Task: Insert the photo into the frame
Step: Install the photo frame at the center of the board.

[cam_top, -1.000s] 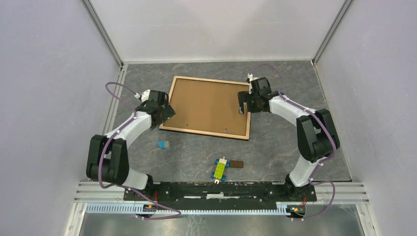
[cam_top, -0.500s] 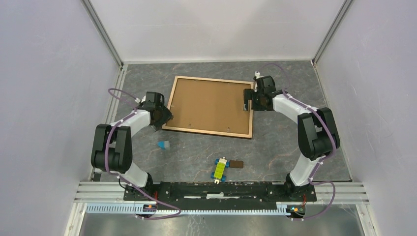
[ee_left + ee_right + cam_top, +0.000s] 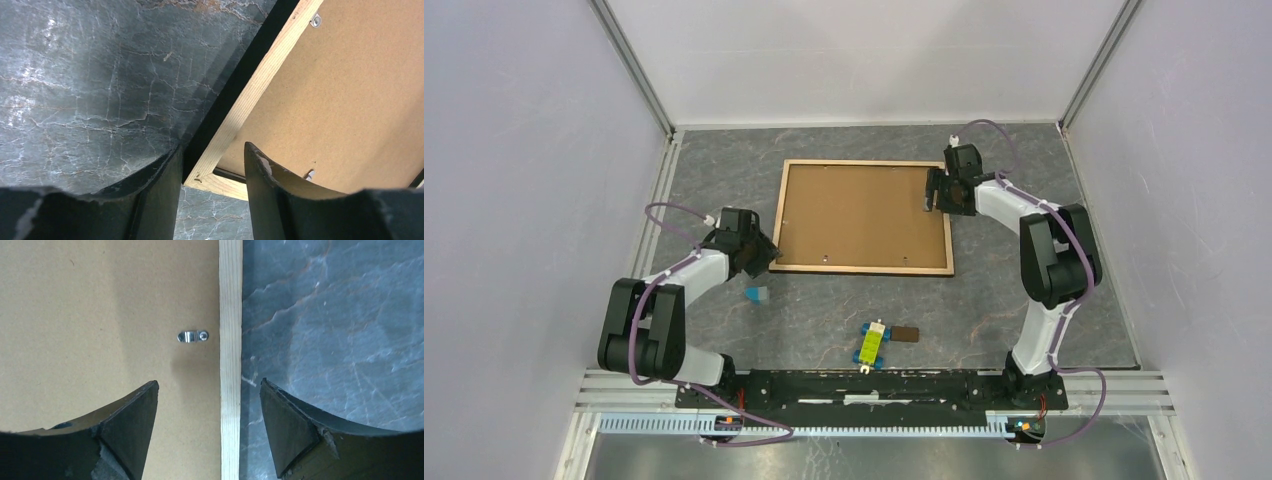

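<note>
Step, likely: positioning the frame [image 3: 862,268], which lies back-up mid-surface [image 3: 994,290] with a brown board [image 3: 859,212] in it; photo unseen | left end effector [image 3: 762,250] straddles the near-left corner, clamping unclear | right end effector [image 3: 932,195] spread astride the far-right rail | next: probably free the metal clip [image 3: 193,336], which the right wrist shows

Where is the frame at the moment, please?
The frame lies flat, centred in the top view, its near-left corner between the left fingers and its right rail between the right fingers.
</note>
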Controlling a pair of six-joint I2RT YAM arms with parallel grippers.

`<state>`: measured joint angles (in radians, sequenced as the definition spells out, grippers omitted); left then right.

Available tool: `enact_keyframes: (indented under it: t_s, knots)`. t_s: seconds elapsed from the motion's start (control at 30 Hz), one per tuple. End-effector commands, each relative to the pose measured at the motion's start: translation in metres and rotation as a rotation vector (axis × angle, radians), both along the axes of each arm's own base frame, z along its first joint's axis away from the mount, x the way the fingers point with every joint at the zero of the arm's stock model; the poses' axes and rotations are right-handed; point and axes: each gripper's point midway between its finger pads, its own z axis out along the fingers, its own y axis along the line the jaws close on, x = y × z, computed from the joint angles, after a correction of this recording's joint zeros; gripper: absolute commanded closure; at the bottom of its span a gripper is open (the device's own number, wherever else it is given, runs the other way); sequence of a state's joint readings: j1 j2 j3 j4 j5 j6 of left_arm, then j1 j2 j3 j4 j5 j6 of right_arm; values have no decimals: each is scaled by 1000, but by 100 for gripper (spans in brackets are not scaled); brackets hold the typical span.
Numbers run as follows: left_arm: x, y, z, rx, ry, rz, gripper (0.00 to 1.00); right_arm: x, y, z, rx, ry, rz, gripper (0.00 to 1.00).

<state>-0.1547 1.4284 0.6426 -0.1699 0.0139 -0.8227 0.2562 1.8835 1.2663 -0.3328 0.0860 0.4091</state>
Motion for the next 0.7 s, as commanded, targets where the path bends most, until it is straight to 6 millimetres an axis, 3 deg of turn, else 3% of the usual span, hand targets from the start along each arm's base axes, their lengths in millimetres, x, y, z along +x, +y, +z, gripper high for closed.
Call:
enact_keyframes:
  t_s: [0.0,0.67]
  knots:
    - [-22,-7,-23,-39,97,-3,47,29,-8,11,-103,-104,56,22]
    - [-23,-7,-26,-49,103,4,52,47,-23,-24,-218,-102,39,44]
